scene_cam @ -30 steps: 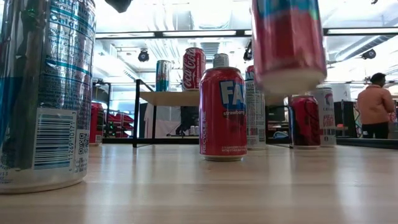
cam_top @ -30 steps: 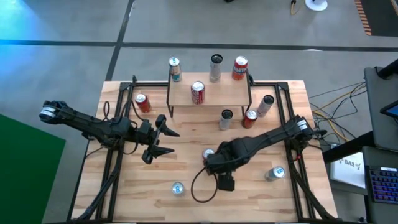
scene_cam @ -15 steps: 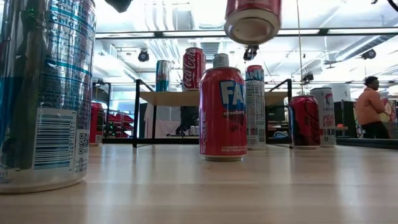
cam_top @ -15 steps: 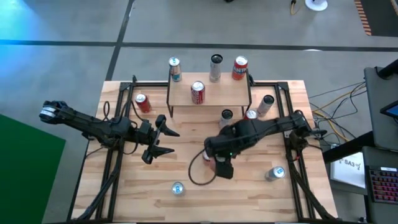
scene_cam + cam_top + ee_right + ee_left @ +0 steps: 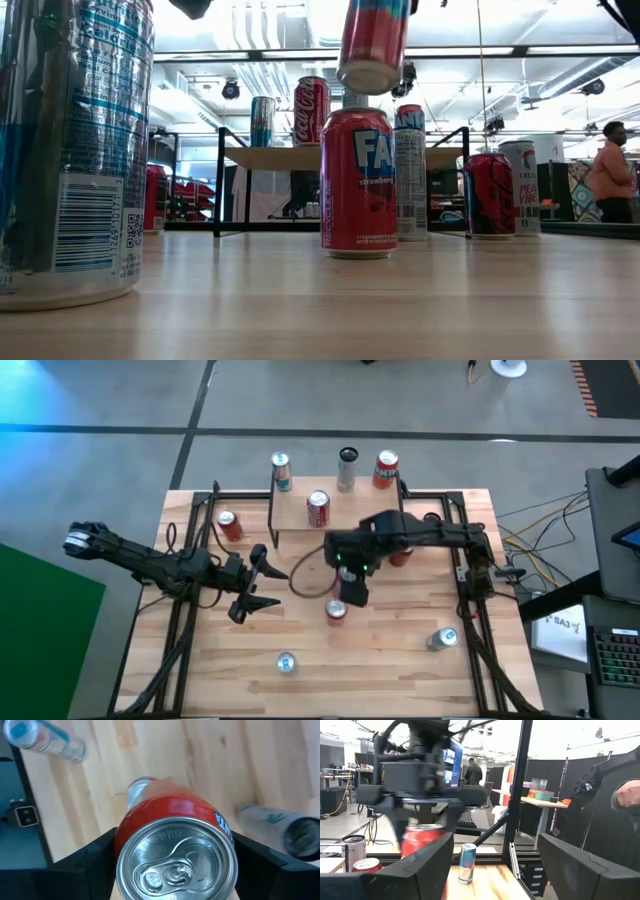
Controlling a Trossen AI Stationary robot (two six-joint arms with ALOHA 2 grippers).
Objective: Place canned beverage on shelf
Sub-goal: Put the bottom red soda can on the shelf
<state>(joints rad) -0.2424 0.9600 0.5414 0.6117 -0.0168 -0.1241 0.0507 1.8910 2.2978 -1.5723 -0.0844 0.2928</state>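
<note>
One rigid, slick red aluminium can (image 5: 175,840) hung upright in the right gripper (image 5: 350,563), clamped near its top; the left gripper (image 5: 262,582) stood wide, empty.

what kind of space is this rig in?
Likely a robotics lab or open workshop: ceiling strip lights, desks with a monitor behind the table, and a person walking in the background.

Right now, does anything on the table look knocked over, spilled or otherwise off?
Nothing spilled or toppled. The one oddity: the red can in the right gripper hangs tilted in mid-air, in front of the shelf. The other cans stand upright.
</note>
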